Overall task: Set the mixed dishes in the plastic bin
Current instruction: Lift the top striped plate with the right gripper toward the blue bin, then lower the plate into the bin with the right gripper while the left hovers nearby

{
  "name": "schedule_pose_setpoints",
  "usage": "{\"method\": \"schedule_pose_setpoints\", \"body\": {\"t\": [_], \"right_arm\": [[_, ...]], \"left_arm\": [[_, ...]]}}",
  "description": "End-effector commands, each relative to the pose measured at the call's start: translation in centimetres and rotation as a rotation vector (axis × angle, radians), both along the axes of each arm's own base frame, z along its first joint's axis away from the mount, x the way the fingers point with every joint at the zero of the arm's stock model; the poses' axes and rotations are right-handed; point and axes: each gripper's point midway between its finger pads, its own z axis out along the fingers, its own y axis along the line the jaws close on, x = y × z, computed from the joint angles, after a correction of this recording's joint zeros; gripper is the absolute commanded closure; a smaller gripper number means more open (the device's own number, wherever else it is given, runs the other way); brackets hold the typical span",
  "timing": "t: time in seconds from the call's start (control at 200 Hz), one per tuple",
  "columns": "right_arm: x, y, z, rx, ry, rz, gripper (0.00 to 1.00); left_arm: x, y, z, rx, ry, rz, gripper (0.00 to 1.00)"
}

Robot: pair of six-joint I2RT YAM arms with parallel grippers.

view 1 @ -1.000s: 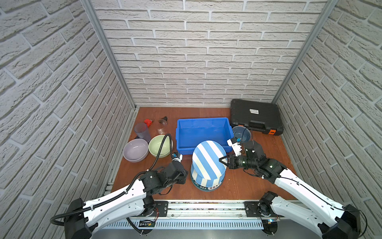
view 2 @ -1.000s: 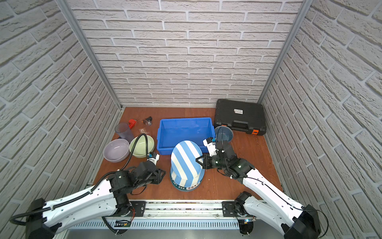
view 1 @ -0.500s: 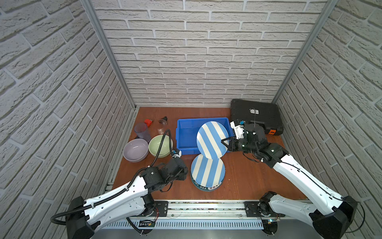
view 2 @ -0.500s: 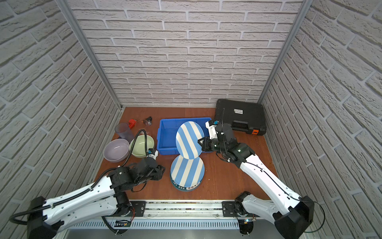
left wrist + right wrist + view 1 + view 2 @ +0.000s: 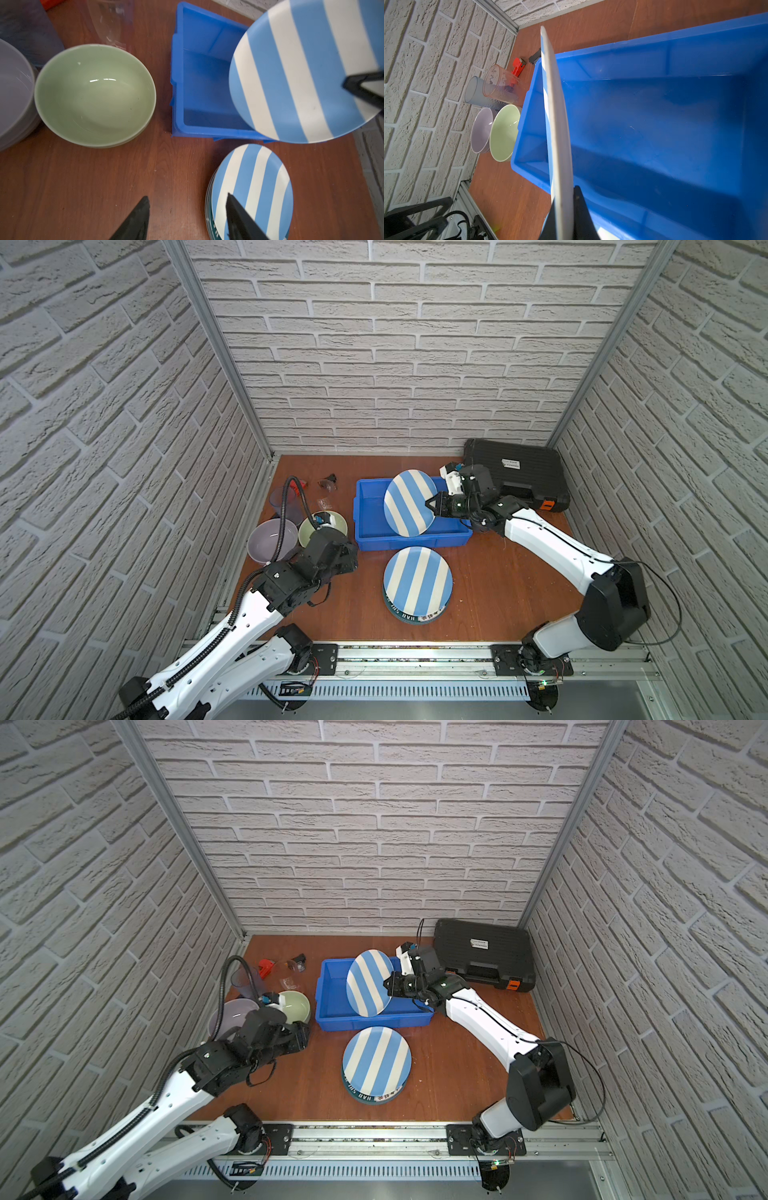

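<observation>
Striped plate (image 5: 409,502) poised over blue bin (image 5: 374,541), nothing inside yet

Pinched at the rim by the right end effector (image 5: 430,506), tipped on edge above the bin's bare floor. Spread and holding nothing: the left end effector (image 5: 187,198). Waiting on the surface (image 5: 498,593): plate stack (image 5: 417,580), pale green bowl (image 5: 94,94), lavender bowl (image 5: 266,539), two tumblers (image 5: 477,95). Barely begun, by this look.
</observation>
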Motion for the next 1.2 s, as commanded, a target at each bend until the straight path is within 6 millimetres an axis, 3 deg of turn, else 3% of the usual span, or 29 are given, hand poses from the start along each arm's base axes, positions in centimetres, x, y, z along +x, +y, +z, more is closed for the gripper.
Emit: {"method": "schedule_pose_setpoints", "body": {"t": [0.0, 0.265, 0.53, 0.685, 0.86, 1.17, 1.195], "right_arm": [[2.3, 2.2, 3.0, 0.114, -0.099, 0.032, 0.94], [4.6, 4.4, -1.5, 0.129, 0.003, 0.054, 0.94], [5.4, 5.6, -4.5, 0.163, 0.071, 0.061, 0.94], [5.5, 6.0, -6.0, 0.168, 0.104, 0.067, 0.94], [5.4, 6.2, -7.4, 0.164, 0.134, 0.072, 0.94], [5.2, 6.2, -9.1, 0.150, 0.173, 0.070, 0.93], [5.2, 6.1, -10.7, 0.139, 0.202, 0.064, 0.92]], "left_arm": [[1.5, -0.2, 0.6, 0.004, 0.006, -0.053, 0.43], [6.2, -0.6, -0.8, 0.007, 0.058, -0.086, 0.52], [8.9, -1.0, -3.1, 0.071, 0.110, -0.122, 0.59], [9.6, -1.3, -4.9, 0.087, 0.153, -0.129, 0.68], [10.2, -1.7, -7.1, 0.093, 0.212, -0.139, 0.71], [10.5, -2.1, -8.3, 0.107, 0.241, -0.159, 0.72], [10.5, -2.2, -8.4, 0.106, 0.245, -0.162, 0.72]]}}
